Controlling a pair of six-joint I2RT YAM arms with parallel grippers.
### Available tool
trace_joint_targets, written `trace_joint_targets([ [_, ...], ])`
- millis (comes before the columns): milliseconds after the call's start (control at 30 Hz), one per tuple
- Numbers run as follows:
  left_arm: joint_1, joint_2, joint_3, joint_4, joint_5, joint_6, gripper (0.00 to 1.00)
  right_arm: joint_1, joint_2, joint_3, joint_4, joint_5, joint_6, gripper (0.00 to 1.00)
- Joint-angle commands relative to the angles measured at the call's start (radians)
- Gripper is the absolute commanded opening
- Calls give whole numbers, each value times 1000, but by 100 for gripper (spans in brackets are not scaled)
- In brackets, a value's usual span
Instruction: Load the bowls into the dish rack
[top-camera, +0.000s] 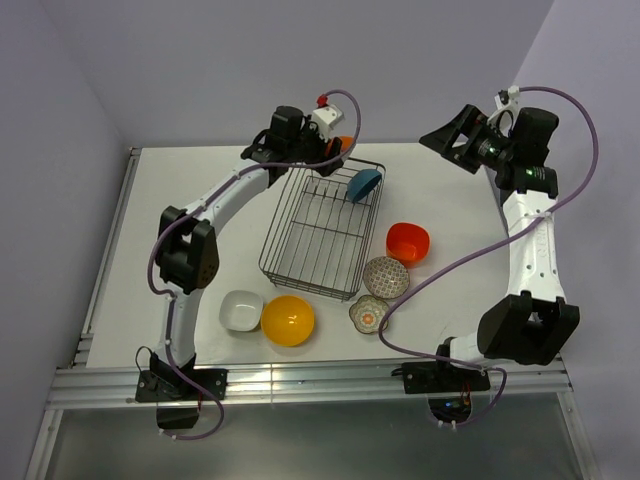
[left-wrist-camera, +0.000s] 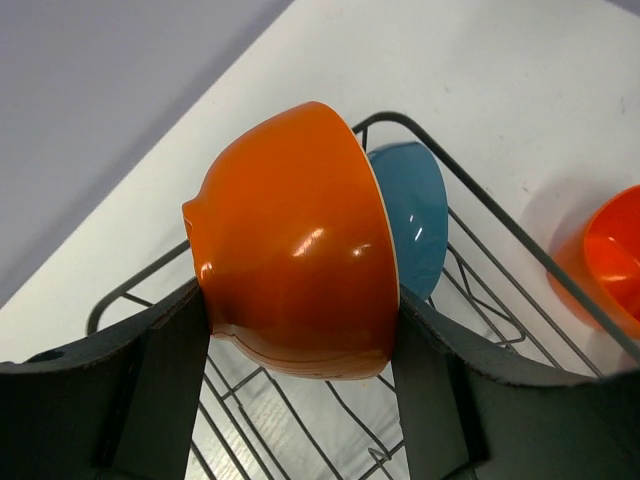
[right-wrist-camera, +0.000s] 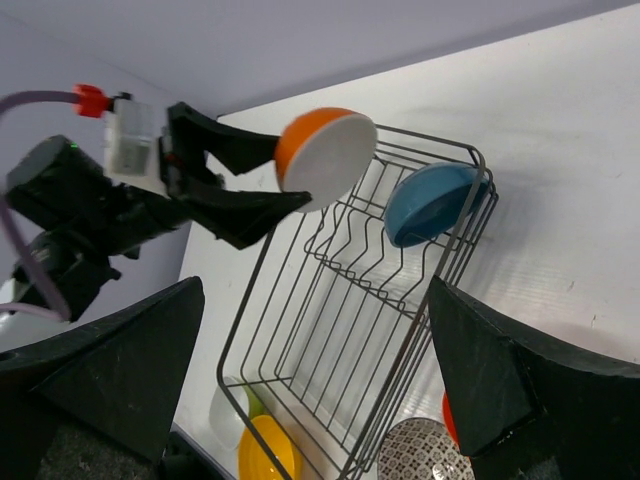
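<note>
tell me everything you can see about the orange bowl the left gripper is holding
Glossy, ceramic-looking orange bowl, orange outside, white inside, with a small foot ring. It is tipped on its side, pinched base-to-rim between the fingers of the left gripper, over the far end of the dish rack, close beside the blue bowl; whether they touch is unclear.

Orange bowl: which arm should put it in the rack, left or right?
Left. The left gripper grips the orange bowl right over the dish rack, where the blue bowl sits. The right gripper is open, empty and off to the side.
</note>
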Motion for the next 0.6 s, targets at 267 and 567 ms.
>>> trace_joint_targets([
  [267,-21,36,-8,68,31,85,0,-9,-42,41,24,-13,2,100],
  [567,-25,65,-11,48,22,147,0,-9,-44,21,50,-27,16,100],
])
